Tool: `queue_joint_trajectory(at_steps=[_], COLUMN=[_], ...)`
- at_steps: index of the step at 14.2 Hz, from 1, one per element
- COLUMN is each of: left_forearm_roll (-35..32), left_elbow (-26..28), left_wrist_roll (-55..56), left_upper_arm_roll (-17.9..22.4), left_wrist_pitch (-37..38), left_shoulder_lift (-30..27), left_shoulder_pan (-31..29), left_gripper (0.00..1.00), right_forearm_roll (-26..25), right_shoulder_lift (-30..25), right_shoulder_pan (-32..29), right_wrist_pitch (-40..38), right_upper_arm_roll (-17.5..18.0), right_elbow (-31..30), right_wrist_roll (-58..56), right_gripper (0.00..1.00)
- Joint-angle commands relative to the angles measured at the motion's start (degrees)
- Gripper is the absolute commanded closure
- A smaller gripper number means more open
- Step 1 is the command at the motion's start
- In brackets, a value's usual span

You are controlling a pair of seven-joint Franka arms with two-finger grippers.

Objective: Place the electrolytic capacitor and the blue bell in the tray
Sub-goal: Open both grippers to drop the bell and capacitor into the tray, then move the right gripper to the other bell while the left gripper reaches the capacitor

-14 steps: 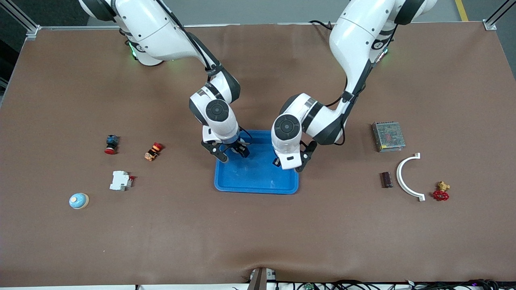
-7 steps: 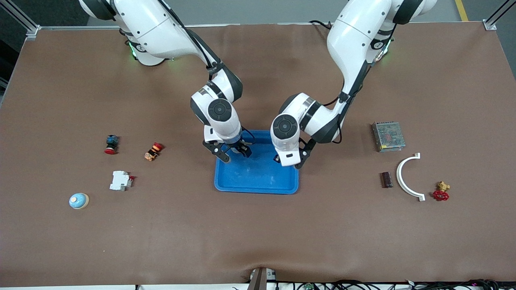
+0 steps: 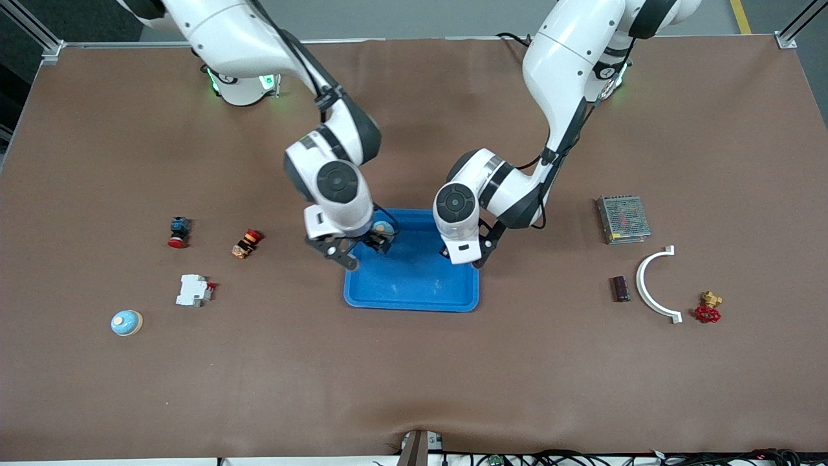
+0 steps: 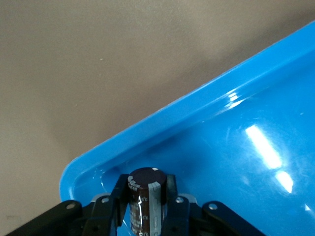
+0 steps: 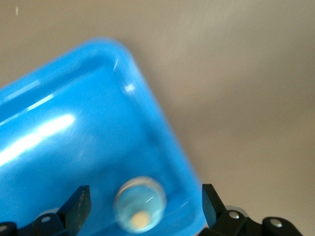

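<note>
The bright-blue tray (image 3: 411, 304) lies mid-table. A blue bell (image 3: 384, 228) sits in its corner farthest from the front camera, toward the right arm's end. My right gripper (image 3: 362, 249) hangs open over that corner; in the right wrist view the bell (image 5: 140, 204) lies in the tray (image 5: 162, 128) between the spread fingers of the right gripper (image 5: 145, 199), untouched. My left gripper (image 3: 463, 259) is over the tray's edge toward the left arm's end. In the left wrist view the left gripper (image 4: 146, 189) is shut on a dark brown electrolytic capacitor (image 4: 145, 196) above the tray (image 4: 197, 98).
A second blue bell (image 3: 126, 322), white breaker (image 3: 193, 290), red push button (image 3: 178, 232) and orange switch (image 3: 246, 243) lie toward the right arm's end. A second capacitor (image 3: 620, 288), white curved piece (image 3: 654, 285), red-handled valve (image 3: 708, 309) and metal power supply (image 3: 623, 219) lie toward the left arm's end.
My right gripper has drawn away toward the right arm's end of the table, and the bell now shows lying in the tray. The left gripper has shifted slightly over the tray with the capacitor.
</note>
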State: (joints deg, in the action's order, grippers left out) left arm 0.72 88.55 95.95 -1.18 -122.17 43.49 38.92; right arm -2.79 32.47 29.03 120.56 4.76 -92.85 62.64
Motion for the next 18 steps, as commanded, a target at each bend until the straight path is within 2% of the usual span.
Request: queue_joint_trajectory(at_steps=[1, 2, 5, 9, 13, 18], left_forearm_roll=[-0.3, -0.4, -1.4, -4.9, -4.8, -4.2], left_elbow=[1.0, 0.9, 0.2, 0.1, 0.1, 0.2], left_wrist_roll=[1.0, 0.9, 0.5, -4.5, -24.0, -51.5], left_upper_arm_roll=[0.6, 0.6, 0.8, 1.1, 0.7, 0.6], left_wrist_pitch=[-0.8, -0.7, 0.8, 7.6, 16.4, 16.1], left_shoulder_lift=[-0.9, -1.1, -2.8, -9.9, -18.1, -18.6], left_shoulder_pan=[0.8, 0.8, 0.5, -2.1, -11.4, -23.2], left_gripper=[0.23, 0.00, 0.00, 0.00, 0.00, 0.00], right_forearm_roll=[-0.7, -1.1, -1.7, -1.7, -1.8, -4.3], right_shoulder_lift=[-4.8, -6.0, -8.7, -9.3, -8.5, -4.1], right_shoulder_pan=[-6.6, -8.4, -15.6, -26.0, -34.2, -40.8], right_wrist_pitch=[-4.9, -5.4, -6.9, -6.1, -3.2, 5.0], right_upper_arm_roll=[0.9, 0.8, 0.6, 0.7, 0.6, 0.6], right_elbow=[-1.2, -1.3, -1.4, -1.4, -1.7, -1.7], right_wrist_roll=[-11.6, -13.9, -26.4, -45.6, -56.0, -61.1], right_gripper=[0.00, 0.00, 0.00, 0.00, 0.00, 0.00])
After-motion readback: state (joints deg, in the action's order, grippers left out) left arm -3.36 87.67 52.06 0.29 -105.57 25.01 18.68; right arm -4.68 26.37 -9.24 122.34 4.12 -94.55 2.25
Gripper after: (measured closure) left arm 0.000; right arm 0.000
